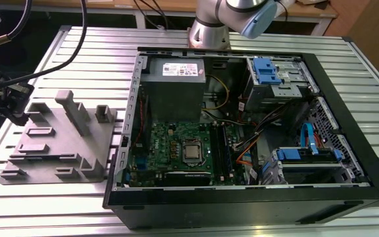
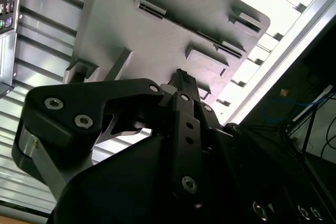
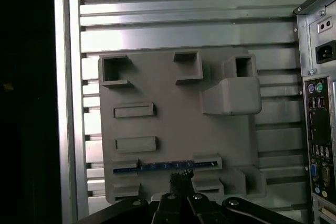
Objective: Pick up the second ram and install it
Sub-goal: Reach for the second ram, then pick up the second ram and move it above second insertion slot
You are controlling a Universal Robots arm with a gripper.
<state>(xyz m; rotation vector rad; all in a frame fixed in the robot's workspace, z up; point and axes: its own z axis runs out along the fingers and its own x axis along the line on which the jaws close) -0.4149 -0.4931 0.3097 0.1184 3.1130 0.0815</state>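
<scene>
Hovering above the grey moulded plastic fixture tray (image 3: 173, 129) on the ribbed metal worktop (image 3: 184, 30), the black gripper (image 3: 180, 178) looks pressed together with nothing pinched; both wrist views show its tips meeting. The second ram (image 3: 157, 166), a thin dark blue stick, stands on edge in the tray's long slot, just beyond the tips. Its long axis runs crosswise to them, with one end pointing toward the open black computer case (image 1: 255, 197).

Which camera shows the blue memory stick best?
The first wrist view: the second ram lies as a blue strip in the grey holder. The other views show that holder, the stick too hidden to tell.
</scene>
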